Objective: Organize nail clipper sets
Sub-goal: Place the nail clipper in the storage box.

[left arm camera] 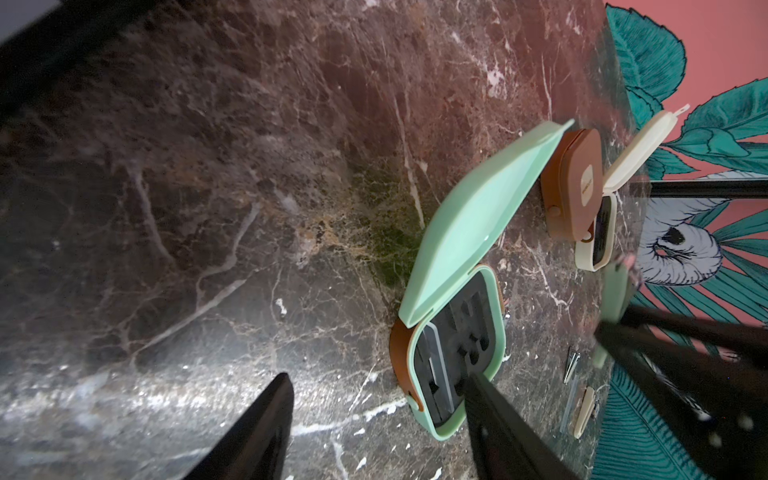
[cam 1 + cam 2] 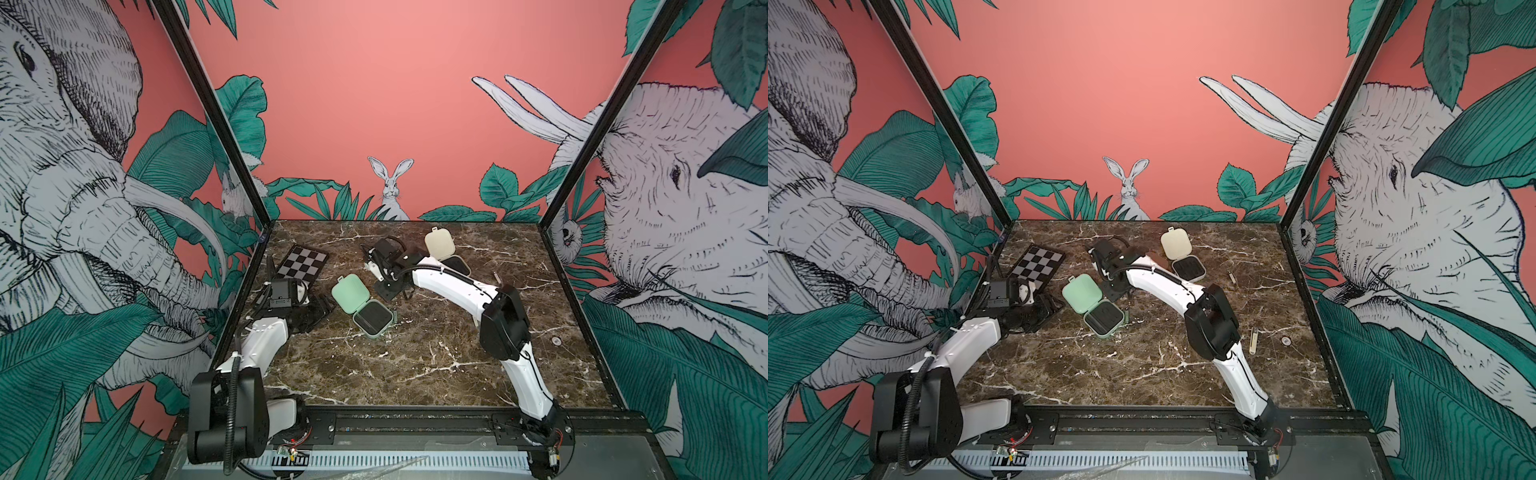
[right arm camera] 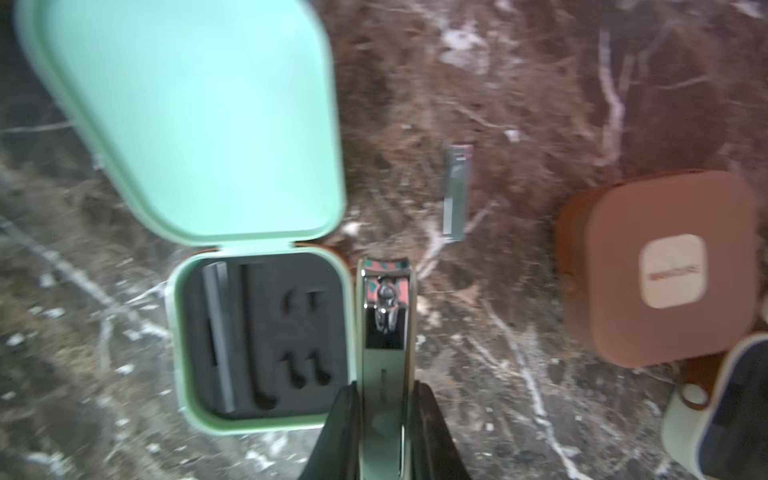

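Right gripper (image 3: 384,399): fingers clamped on the flanks of the mint clipper (image 3: 386,328), blade end forward, likely so it can go down flat into its slot
Mint clipper: held just beside the mint case (image 3: 257,345); green body, chrome lever
Mint case: lid up, black insert showing, one grey file (image 3: 218,332) seated, other slots vacant
Left gripper (image 1: 378,376): jaws apart, empty, near the mint case, seemingly ready to steady it
Brown case (image 3: 656,270): shut
Cream case (image 2: 1177,246): open
Loose tool (image 3: 455,195): lies on the marble table (image 2: 415,365)

Jungle-mural walls (image 2: 374,104), marble tabletop (image 2: 415,365)
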Motion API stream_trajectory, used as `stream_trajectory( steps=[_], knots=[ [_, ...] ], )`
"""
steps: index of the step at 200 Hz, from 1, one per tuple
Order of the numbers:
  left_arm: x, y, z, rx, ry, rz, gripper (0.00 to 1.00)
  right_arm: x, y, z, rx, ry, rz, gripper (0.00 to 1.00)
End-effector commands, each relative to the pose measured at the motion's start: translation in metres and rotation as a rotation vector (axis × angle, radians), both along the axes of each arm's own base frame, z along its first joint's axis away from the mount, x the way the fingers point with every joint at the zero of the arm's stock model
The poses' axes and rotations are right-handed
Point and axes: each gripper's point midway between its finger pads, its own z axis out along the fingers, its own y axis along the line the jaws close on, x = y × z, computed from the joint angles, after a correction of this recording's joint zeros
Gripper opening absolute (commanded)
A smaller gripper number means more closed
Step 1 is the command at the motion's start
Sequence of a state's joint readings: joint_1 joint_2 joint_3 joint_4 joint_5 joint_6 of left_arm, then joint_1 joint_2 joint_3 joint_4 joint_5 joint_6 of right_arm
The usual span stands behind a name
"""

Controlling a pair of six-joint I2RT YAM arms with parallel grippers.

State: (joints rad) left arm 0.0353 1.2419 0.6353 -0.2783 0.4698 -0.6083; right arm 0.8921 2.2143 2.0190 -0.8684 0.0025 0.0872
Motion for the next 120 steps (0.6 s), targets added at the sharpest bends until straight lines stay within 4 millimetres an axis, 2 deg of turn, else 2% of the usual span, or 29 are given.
stream_trajectory(
  steps=[1,22,39,120],
  knots=[
    [0.008,0.002,0.009,0.020,-0.030,-0.002,0.68,-0.028,0.017,-0.015,0.014,0.059,0.051,0.12],
    [0.006,0.002,0.006,0.016,-0.024,-0.003,0.68,-0.042,0.033,-0.023,0.028,0.083,0.073,0.12],
    [0.004,0.001,0.005,0.013,-0.022,-0.004,0.68,-0.045,0.039,-0.030,0.020,0.093,0.080,0.12],
    [-0.001,0.000,0.002,0.006,-0.019,-0.003,0.68,-0.045,0.036,-0.060,-0.029,0.115,0.062,0.11]
  ],
)
